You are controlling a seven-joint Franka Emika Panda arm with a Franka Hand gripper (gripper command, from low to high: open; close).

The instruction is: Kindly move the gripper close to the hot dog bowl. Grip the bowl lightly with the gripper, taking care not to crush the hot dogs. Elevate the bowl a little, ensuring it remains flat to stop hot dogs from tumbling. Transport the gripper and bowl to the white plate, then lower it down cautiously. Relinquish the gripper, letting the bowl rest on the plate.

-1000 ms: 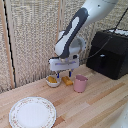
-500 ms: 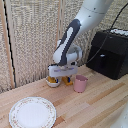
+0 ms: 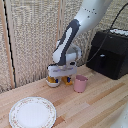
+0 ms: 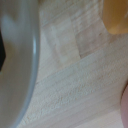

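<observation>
A light wooden table [image 3: 95,100] carries several things. A large white plate [image 3: 32,112] with a floral rim lies near the front edge. Toward the back edge sit a small white bowl [image 3: 53,82], a loose orange food piece [image 3: 68,80] and a pink cup [image 3: 80,83], close together.

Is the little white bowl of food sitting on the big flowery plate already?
No, the hot dog bowl sits on the table under the gripper, apart from the white plate.

Arm comes in from the exterior view's upper right, elbow bent, wrist angled down toward the tabletop. Gripper [image 3: 61,76] sits low, fingers pointing down. Fingers wide apart; wrist view blurred.
</observation>
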